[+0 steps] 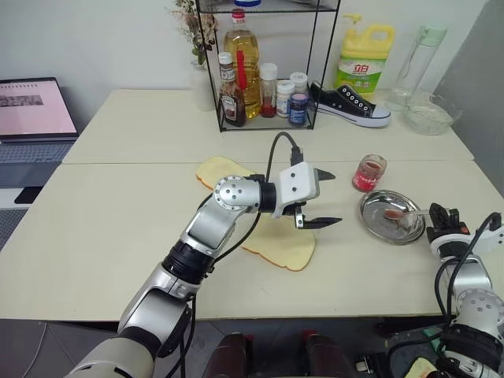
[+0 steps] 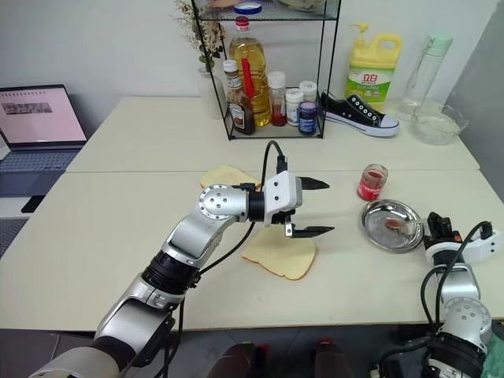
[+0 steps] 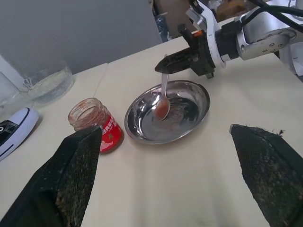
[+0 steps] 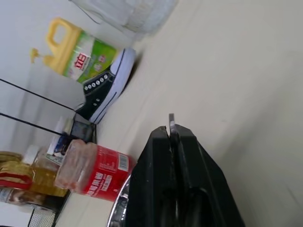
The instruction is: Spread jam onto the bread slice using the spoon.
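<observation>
Clamped in the shut right hand (image 3: 166, 67), the small silver metal spoon (image 3: 163, 97) is held bowl-up in the round steel dish (image 1: 376, 220); the pale yellow bread slice (image 1: 285, 247) lies well left, beneath the wide-open left hand (image 1: 324, 200).

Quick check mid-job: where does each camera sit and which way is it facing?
Head pair: looks down over the table, bread slice, both arms.
Left wrist: past the open left gripper at the dish, jar, right gripper pinching the spoon.
Right wrist: along its shut jaws toward jar, shoe.
Shared: jar.
</observation>
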